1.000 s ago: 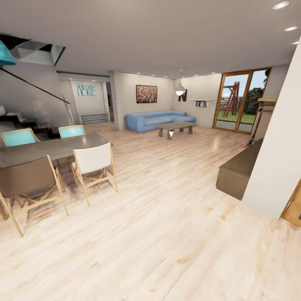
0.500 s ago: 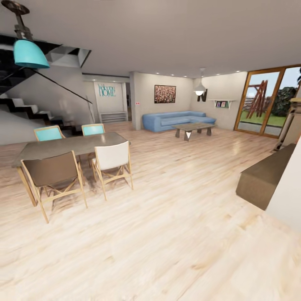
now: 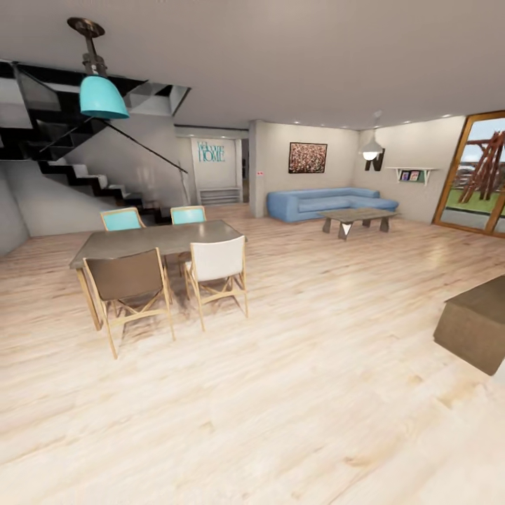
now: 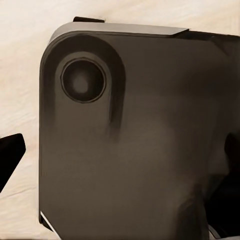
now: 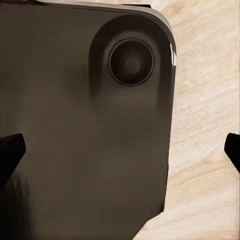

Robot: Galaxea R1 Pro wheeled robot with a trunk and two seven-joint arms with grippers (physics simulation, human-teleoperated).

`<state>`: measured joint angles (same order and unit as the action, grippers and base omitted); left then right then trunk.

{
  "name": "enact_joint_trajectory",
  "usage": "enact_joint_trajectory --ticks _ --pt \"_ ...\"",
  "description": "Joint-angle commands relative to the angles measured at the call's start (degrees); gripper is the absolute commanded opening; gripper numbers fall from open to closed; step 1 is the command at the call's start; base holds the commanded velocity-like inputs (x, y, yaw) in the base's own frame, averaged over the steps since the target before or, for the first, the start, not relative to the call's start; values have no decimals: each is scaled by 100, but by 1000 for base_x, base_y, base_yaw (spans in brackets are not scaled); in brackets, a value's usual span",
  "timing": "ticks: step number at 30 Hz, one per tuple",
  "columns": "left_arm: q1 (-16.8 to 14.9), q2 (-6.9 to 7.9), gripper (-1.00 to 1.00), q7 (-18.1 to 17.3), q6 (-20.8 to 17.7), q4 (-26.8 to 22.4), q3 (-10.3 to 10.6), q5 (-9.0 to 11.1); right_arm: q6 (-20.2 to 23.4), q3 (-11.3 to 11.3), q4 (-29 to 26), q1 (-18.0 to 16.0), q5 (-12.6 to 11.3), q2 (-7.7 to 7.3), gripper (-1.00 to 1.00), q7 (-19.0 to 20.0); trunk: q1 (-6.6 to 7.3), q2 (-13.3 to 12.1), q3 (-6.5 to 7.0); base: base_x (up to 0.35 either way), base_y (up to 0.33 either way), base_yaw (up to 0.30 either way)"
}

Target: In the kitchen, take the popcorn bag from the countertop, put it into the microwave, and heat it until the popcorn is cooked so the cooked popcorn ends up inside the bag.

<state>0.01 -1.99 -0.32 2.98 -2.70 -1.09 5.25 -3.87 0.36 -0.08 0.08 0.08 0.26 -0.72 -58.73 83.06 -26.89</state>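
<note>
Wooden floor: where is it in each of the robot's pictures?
Head view: the wooden floor spreads across the lower half, running under the dining table.
Left wrist view: the wooden floor is a pale strip beside a dark rounded panel.
Right wrist view: the wooden floor is again a pale strip beside a dark rounded panel.
Shared landmark: the pale wood planks themselves.

On my left wrist camera, two dark fingertips (image 4: 11,155) of the left hand poke in at opposite frame edges, beside a broad dark rounded panel of the robot's body (image 4: 130,150) with a round recess near its corner. My right wrist camera shows two dark fingertips (image 5: 10,152) of the right hand at opposite frame edges, set wide apart, the same kind of dark panel (image 5: 85,125) lying between them. The left hand's spread is wide too.
</note>
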Motion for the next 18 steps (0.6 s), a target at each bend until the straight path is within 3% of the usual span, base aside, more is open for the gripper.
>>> enact_joint_trajectory --ticks 1,18 --pt "1 -1 100 -3 9 -3 -6 55 -17 13 -1 1 -7 1 100 -7 0 2 -4 0 0 272" --pt "0 -12 100 3 9 -3 -14 55 -227 -20 -1 1 -50 0 100 -118 0 2 -4 0 0 273"
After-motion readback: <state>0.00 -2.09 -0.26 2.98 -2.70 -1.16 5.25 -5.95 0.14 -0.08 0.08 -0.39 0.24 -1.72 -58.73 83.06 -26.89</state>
